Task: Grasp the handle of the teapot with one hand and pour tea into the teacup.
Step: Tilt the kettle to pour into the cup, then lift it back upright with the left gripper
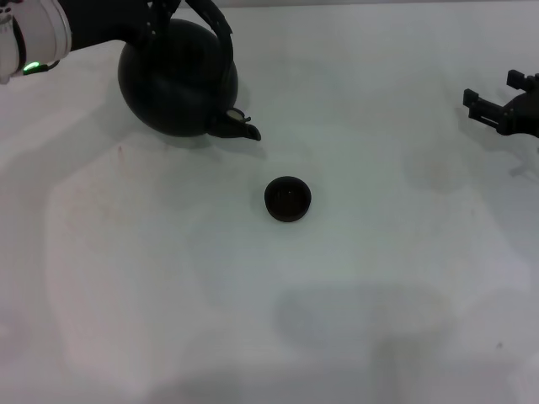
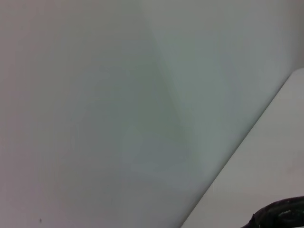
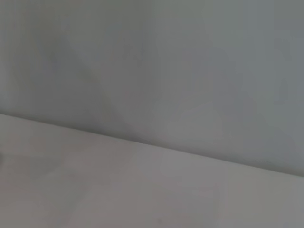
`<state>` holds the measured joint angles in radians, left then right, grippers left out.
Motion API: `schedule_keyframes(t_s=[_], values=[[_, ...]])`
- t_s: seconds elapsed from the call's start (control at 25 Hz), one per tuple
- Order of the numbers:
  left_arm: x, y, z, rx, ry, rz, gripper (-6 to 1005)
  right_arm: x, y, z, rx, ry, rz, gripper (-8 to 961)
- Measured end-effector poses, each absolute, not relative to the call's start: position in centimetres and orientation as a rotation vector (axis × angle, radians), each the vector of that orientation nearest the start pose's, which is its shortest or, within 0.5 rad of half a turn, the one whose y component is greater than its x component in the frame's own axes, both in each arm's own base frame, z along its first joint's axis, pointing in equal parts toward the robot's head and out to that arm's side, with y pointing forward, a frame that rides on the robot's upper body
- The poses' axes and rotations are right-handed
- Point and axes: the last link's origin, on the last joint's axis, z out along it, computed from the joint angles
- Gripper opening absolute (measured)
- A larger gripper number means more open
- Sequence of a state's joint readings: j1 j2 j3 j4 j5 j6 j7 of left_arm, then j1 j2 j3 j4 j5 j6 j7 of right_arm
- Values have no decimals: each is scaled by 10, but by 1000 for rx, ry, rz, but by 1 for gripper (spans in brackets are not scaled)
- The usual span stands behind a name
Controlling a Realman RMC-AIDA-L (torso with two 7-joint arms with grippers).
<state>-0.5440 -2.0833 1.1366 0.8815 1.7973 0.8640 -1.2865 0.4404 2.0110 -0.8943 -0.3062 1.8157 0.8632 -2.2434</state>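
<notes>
The large matte-black teapot (image 1: 177, 80) is at the far left of the table in the head view. It is tipped, with its short spout (image 1: 242, 128) pointing down and right toward the teacup (image 1: 288, 199). The spout ends short of the cup, up and to the left of it. The arched handle (image 1: 215, 23) loops over the pot's top. My left gripper (image 1: 160, 21) comes in from the upper left and is shut on it, though its fingers are mostly hidden. The tiny black teacup stands upright near the table's middle. My right gripper (image 1: 493, 105) hangs open at the far right edge.
The white table (image 1: 269, 320) spreads wide around the cup with nothing else on it. A dark rough-textured piece (image 2: 280, 213) shows in a corner of the left wrist view. The right wrist view shows only the table surface and wall.
</notes>
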Motion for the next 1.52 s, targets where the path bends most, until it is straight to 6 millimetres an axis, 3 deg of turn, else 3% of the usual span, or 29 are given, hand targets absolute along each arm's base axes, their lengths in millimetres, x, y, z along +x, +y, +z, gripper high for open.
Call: schedule_keyframes(t_s=[0.52,1.12,1.52], values=[[-197,414,-8,-2410,-93,-248,113,372,345,2,-2024,778,407,858],[-203,397,-1,-2387,-44,-214,111,370,349,4,-2017,774,408,858],[-196,393,-11,-2406,15,-184,110,371,349,6,-2009,778,412,858]])
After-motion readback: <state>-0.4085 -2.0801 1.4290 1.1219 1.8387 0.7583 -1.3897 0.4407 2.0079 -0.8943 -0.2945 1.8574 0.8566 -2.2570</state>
